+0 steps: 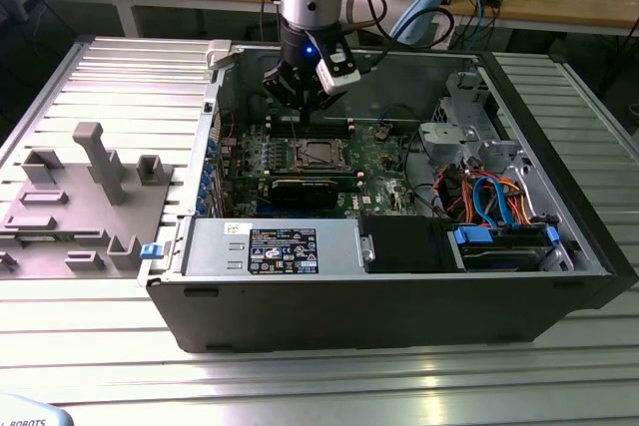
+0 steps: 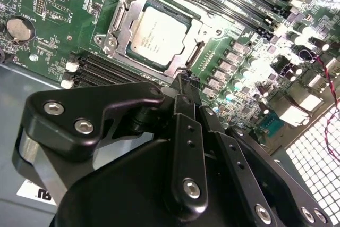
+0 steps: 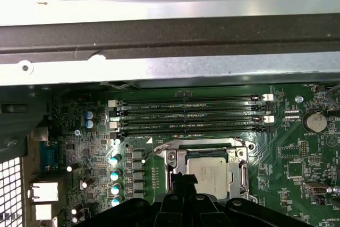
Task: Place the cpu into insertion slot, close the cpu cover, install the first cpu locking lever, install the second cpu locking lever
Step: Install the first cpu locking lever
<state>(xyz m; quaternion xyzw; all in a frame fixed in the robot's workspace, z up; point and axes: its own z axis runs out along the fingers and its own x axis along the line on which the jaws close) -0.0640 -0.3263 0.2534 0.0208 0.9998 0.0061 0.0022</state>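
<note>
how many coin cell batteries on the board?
1. Round silver coin cell battery on the green motherboard, seen in both wrist views. Black end effector covers some board, so more may be hidden.

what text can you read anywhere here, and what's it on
"ROBOTS" reads clearly enough to quote, on the edge of a device at the bottom left of the exterior view.
Label on the power supply, exterior view: print too small to read.
cpu top, second wrist view: faint print, too blurred to read.
White markings along the memory slots, first wrist view: too small to read.
</note>
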